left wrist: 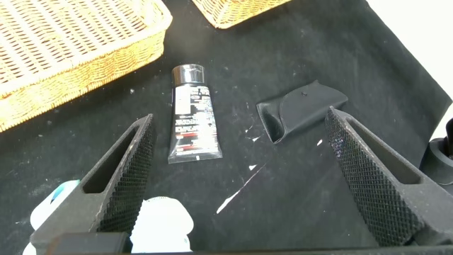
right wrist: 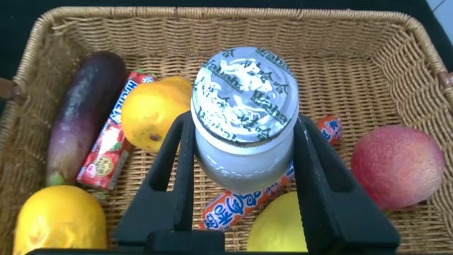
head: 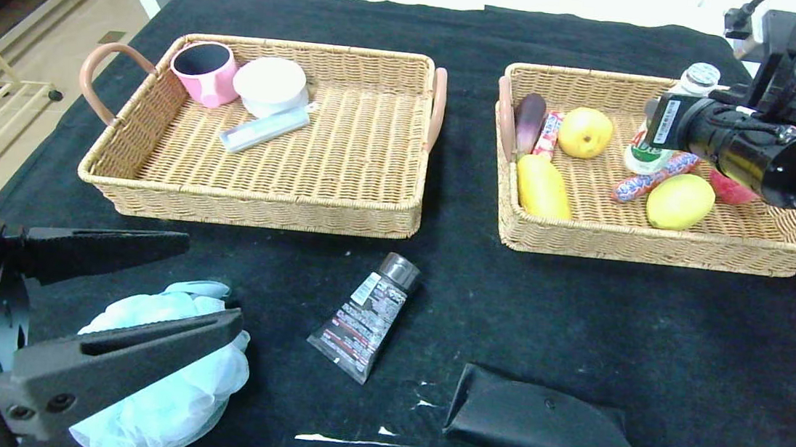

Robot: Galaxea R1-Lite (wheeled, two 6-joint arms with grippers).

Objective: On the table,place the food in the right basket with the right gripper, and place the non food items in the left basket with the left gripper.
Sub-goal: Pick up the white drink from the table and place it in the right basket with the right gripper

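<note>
Over the right wicker basket [head: 768, 244], the right gripper [right wrist: 244, 152] clamps a white foil-lidded drink bottle [right wrist: 244, 117] standing among fruit. The left gripper [head: 206, 282] hangs spread wide above a pale blue mesh sponge [head: 170, 391].

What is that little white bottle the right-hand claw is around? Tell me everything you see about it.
The bottle is small, white and plastic-looking, with a green label low on its body and a foil lid printed with dark writing. It stands upright inside the right basket, among the fruit, beside a long red candy stick. The right gripper has its black jaws on either side of its body, seemingly touching it.
</note>
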